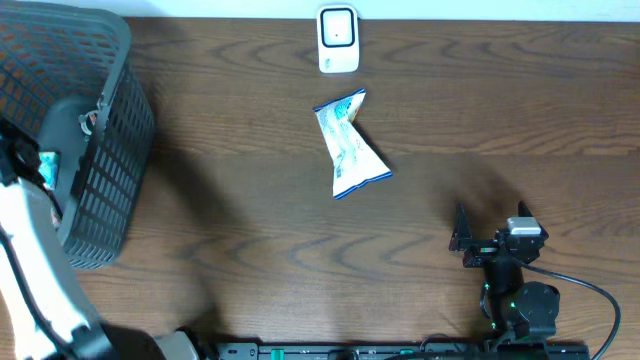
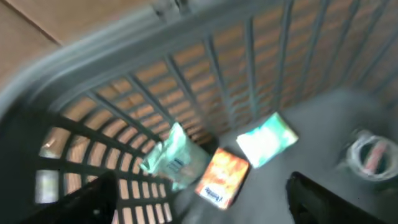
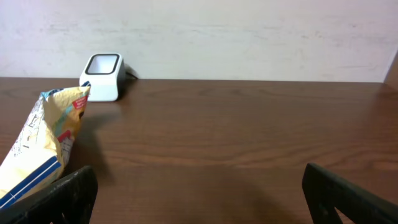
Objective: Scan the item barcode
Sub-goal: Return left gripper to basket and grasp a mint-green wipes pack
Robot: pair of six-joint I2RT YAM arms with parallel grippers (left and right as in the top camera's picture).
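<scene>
Left gripper (image 2: 199, 202) wide over basket (image 1: 100, 130), right gripper (image 3: 199, 199) wide, both empty
Risk: fingers snag the basket mesh, or grab the wrong packet (image 2: 222, 177)

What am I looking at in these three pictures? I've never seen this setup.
Two robot arms work at a wooden table. One picture comes from a camera above; the other two from cameras on each wrist. On the table lie a snack bag and a small white barcode scanner. The right gripper rests near the front edge, jaws open, holding nothing. The left gripper hangs over a grey basket; its blurred view shows an orange packet, two pale green packets and a tape roll inside. Nothing shows between its fingers.
</scene>
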